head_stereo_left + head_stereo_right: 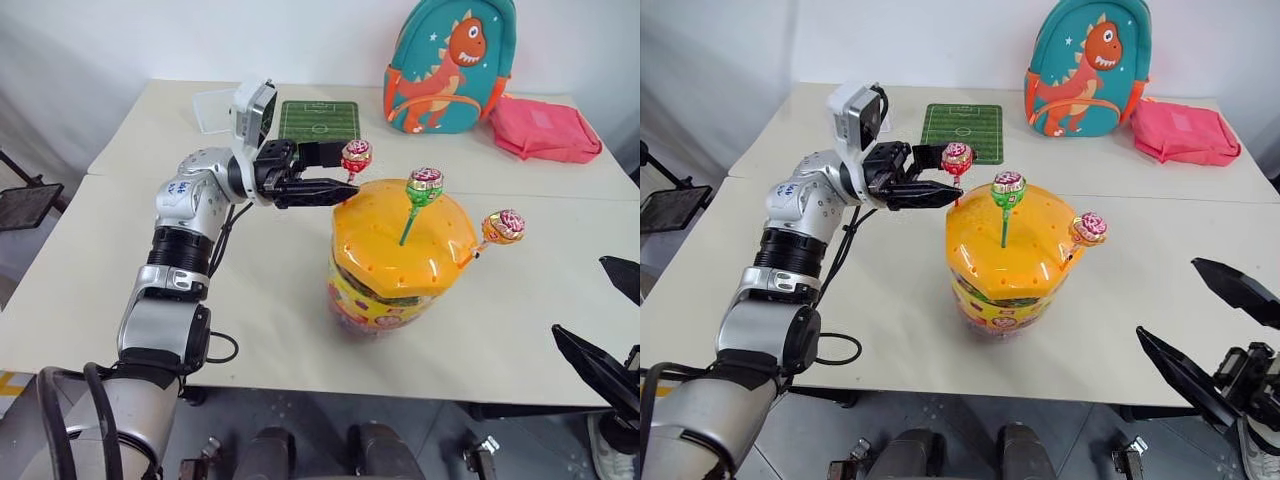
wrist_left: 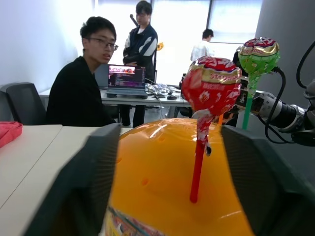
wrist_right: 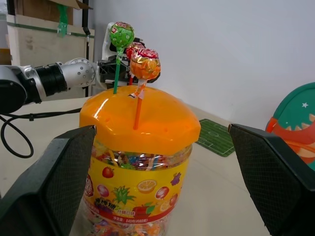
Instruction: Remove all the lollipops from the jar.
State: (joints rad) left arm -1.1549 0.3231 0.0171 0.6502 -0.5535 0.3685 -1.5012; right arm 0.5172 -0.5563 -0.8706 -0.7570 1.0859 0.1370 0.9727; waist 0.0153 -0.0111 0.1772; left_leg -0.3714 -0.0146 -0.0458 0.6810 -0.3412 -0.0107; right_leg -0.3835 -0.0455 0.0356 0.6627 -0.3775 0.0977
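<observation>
Left gripper (image 1: 345,183) at the red-stick lollipop (image 1: 356,155) on the jar (image 1: 400,255)

The jar stood on the white table (image 1: 270,290), its orange domed lid carrying three lollipops upright in its holes: red-stick nearest the left gripper, green-stick (image 1: 424,186) in the middle, orange-stick (image 1: 503,226) on the far side. The left gripper's fingers flanked the red stick, partly open with gaps either side, gripping nothing. The right gripper (image 1: 1210,325) hung spread wide and empty beside the jar
</observation>
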